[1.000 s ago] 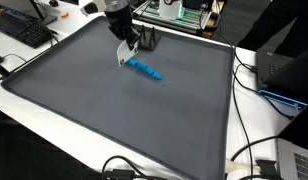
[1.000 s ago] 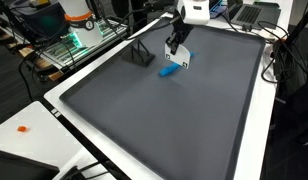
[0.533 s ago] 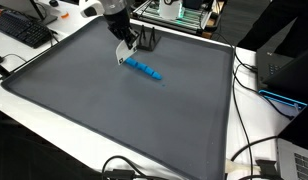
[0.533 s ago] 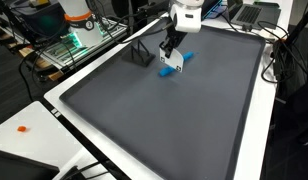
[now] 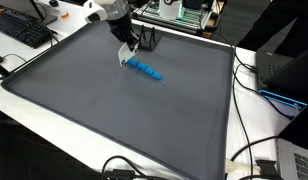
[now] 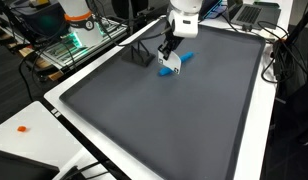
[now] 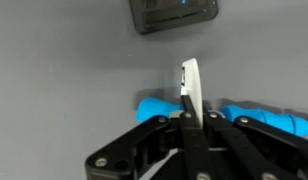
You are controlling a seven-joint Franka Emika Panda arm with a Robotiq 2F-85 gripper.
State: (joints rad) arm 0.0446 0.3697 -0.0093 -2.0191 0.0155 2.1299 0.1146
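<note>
keyboard [image 5: 22, 32]: far left in an exterior view, off the grey mat and well apart from everything else named here.
table [image 5: 34, 105]: white rim on all sides, with a dark grey mat [image 5: 114, 125] covering nearly the whole top.
end effector [image 5: 122, 60]: hangs tip-down over the mat, close to its far edge. In the wrist view [image 7: 190, 95] the fingers are drawn together with no gap showing and a thin white card clamped between them. The white card stands upright in mid-picture.
blue ridged piece [image 5: 146, 70]: lies flat on the mat just to the right of the end effector. Seen again in an exterior view [image 6: 176, 64], partly hidden by the white card.
long axis: runs from upper left, at the card, down to lower right, away from the end effector. In the wrist view it lies crosswise [image 7: 264, 118], beneath the card, with a short stub to the left and the longer part to the right.
bearing: puts the held card at the near end of the piece rather than its middle, so nearly all its length lies to one side of the end effector.
contact: looks like touching or a hair above, but cannot be told for sure from these views.
black block [image 5: 149, 42]: stands on the mat behind the blue ridged piece, near it but apart. Shows at the top edge of the wrist view [image 7: 174, 14].
</note>
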